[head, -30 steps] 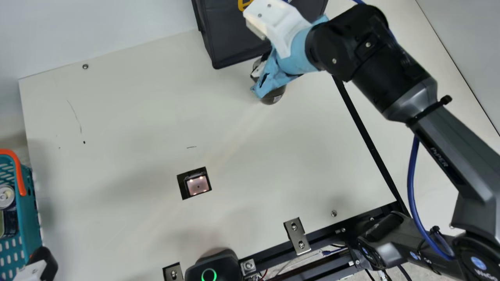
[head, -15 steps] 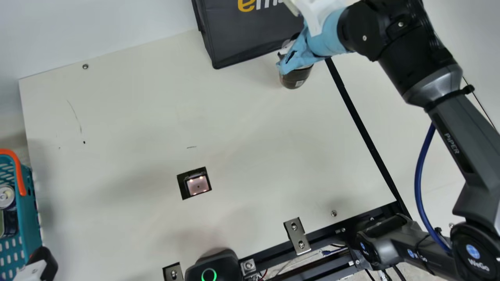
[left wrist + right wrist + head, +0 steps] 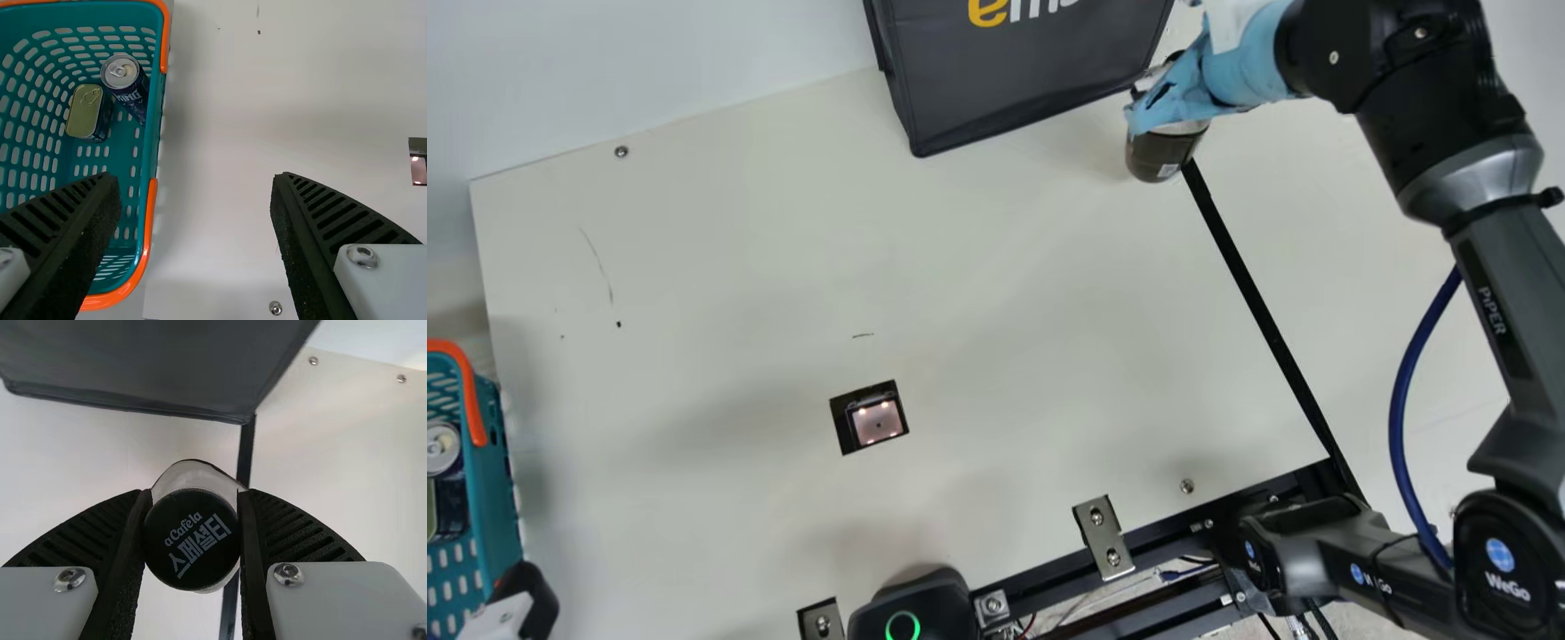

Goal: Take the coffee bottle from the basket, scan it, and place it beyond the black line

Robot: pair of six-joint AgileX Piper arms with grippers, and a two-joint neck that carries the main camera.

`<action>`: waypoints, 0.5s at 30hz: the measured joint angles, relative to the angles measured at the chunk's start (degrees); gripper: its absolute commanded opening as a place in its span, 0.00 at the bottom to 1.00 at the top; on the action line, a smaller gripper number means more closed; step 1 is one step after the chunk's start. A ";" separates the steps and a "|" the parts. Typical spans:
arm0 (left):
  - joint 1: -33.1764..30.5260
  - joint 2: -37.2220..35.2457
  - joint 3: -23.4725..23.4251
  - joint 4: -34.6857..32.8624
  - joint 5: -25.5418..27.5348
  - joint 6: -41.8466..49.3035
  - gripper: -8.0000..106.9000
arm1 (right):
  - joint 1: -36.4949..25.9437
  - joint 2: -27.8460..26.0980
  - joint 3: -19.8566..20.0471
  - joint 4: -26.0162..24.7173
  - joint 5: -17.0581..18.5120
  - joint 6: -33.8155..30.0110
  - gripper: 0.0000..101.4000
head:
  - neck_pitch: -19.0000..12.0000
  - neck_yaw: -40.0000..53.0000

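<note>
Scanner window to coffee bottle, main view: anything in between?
Nothing; main view shows bare table from the scanner window to the coffee bottle.

Cream table [image 3: 738, 240], black line [image 3: 1258, 307], dark bag [image 3: 1005, 80]

Black-capped dark coffee bottle [image 3: 1160, 160], gripped, at the far end of straight black line [image 3: 1259, 307], teal orange-handled basket [image 3: 496, 507] at left
</note>
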 measured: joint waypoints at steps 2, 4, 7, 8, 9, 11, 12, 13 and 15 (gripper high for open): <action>0.00 0.00 0.00 0.00 0.00 0.00 0.85 | -1.34 0.31 -0.24 0.34 -0.18 -0.23 0.00 | 0.00 -0.09; 0.00 0.00 0.00 0.00 0.00 0.00 0.85 | -2.58 0.73 -0.46 0.45 -0.24 -0.39 0.00 | 0.09 -0.09; 0.00 0.00 0.00 0.00 0.00 0.00 0.85 | -4.17 1.31 -0.88 0.45 -0.44 -0.44 0.00 | 0.09 0.00; 0.00 0.00 0.00 0.00 0.00 0.00 0.85 | -4.69 1.53 -0.96 0.39 -0.68 -0.44 0.00 | 0.00 0.00; 0.00 0.00 0.00 0.00 0.00 0.00 0.85 | -5.07 1.74 -1.16 0.39 -0.68 -0.44 0.00 | 0.00 0.00; 0.00 0.00 0.00 0.00 0.00 0.00 0.85 | -6.05 2.22 -1.35 0.32 -0.77 -0.44 0.00 | 0.00 -0.09; 0.00 0.00 0.00 0.00 0.00 0.00 0.85 | -6.39 2.47 -1.42 0.27 -0.77 -0.44 0.00 | 0.00 0.00; 0.00 0.00 0.00 0.00 0.00 0.00 0.85 | -6.79 2.65 -1.57 0.19 -0.85 -0.38 0.00 | 0.00 0.00; 0.00 0.00 0.00 0.00 0.00 0.00 0.85 | -7.59 3.02 -1.63 -0.05 -1.17 -0.19 0.00 | 0.00 -0.09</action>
